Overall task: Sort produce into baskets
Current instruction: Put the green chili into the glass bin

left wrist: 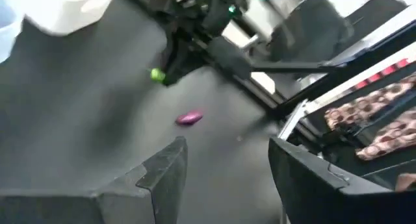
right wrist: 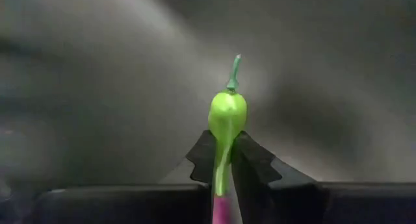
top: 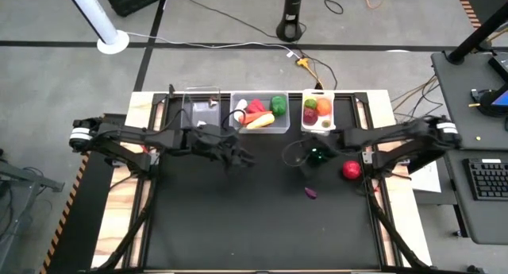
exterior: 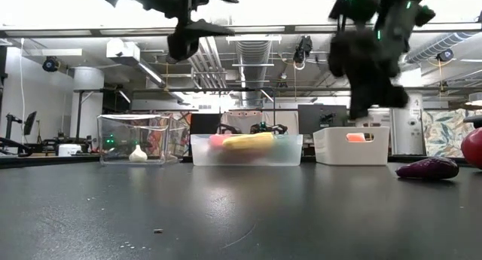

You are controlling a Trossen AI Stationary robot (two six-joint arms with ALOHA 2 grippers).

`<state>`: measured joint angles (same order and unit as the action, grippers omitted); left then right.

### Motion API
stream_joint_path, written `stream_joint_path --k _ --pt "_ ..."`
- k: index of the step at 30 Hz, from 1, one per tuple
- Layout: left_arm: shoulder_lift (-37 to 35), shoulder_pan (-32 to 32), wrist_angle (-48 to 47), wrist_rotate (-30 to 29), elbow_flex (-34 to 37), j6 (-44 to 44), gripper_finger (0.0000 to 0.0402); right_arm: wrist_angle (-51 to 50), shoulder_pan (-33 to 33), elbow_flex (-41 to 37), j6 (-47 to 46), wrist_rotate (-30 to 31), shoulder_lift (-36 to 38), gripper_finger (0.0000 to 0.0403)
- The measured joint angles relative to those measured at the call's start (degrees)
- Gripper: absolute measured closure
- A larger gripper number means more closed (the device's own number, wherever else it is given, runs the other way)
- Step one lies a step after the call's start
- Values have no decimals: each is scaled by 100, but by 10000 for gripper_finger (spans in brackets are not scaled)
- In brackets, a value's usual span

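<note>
Pinching a glossy green-topped piece (right wrist: 227, 117) with a thin stem, my right claw (right wrist: 223, 160) hangs clenched above the matte black tabletop (top: 238, 218), near the opaque white basket (top: 317, 112). Left claw (left wrist: 224, 169) hovers released. A smooth purple bit (top: 310, 192) lies nearby.

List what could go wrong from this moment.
1. The right hand pinches only the thin lower part of the small green-topped toy vegetable, so it could slip or swing loose in transit.
2. The red round toy fruit and purple toy piece lie on the mat close beside the right arm; a low sweep might knock them away.
</note>
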<state>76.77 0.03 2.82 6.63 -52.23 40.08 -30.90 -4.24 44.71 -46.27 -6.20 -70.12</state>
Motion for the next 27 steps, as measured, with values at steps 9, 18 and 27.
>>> stream_joint_path --k 9,18,27 --pt "456 0 1499 -9 -57 -151 204 2857 701 2 1247 74 904 375" --pt "1174 -5 2849 133 -57 -59 204 3444 928 4 1723 177 882 375" --pt "1622 -24 3990 190 -57 -188 204 3441 926 4 1803 190 882 374"
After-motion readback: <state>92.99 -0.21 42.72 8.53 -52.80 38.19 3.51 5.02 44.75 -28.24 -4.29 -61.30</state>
